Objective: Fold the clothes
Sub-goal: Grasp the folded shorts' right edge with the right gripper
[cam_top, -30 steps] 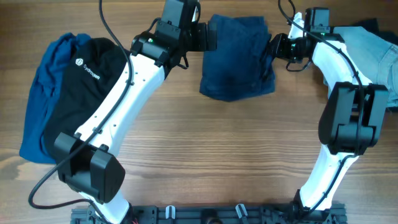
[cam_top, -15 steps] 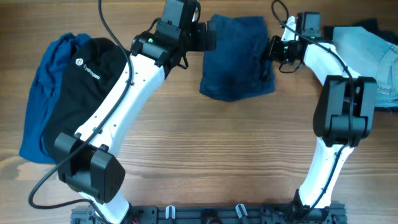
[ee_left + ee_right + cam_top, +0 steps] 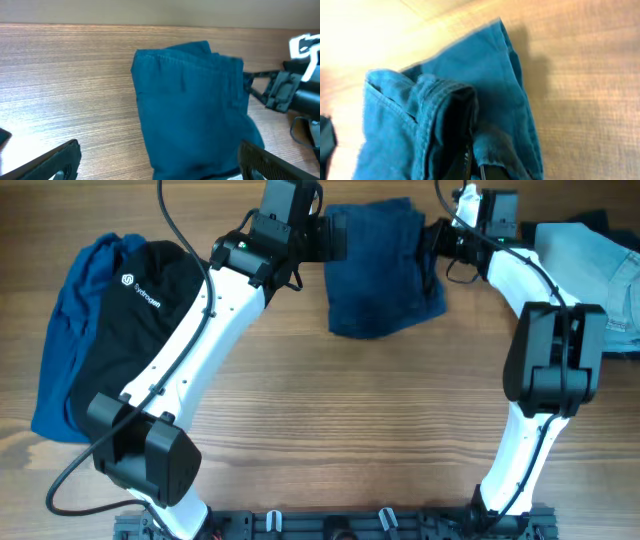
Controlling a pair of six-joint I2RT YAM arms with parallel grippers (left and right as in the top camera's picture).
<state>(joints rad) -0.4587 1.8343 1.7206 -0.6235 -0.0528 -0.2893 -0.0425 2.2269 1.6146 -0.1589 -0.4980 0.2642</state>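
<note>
The dark navy shorts (image 3: 385, 275) lie folded at the far middle of the table. They also show in the left wrist view (image 3: 195, 110) and the right wrist view (image 3: 415, 115). My left gripper (image 3: 335, 238) is open at the shorts' left edge, with its fingers spread wide (image 3: 157, 167) over the cloth and touching nothing. My right gripper (image 3: 435, 242) is shut on the shorts' right edge, with fabric bunched between its fingers (image 3: 475, 167). A black top with a white logo (image 3: 140, 310) lies on a royal-blue garment (image 3: 55, 360) at the left.
Pale blue denim (image 3: 590, 270) lies at the far right, with a dark cloth behind it. The right arm (image 3: 295, 95) shows at the right of the left wrist view. Bare wooden table (image 3: 360, 420) fills the middle and front.
My right gripper has moved left and farther back with the shorts' right edge in it. The shorts' lower left edge has shifted slightly right. The left arm has not moved.
</note>
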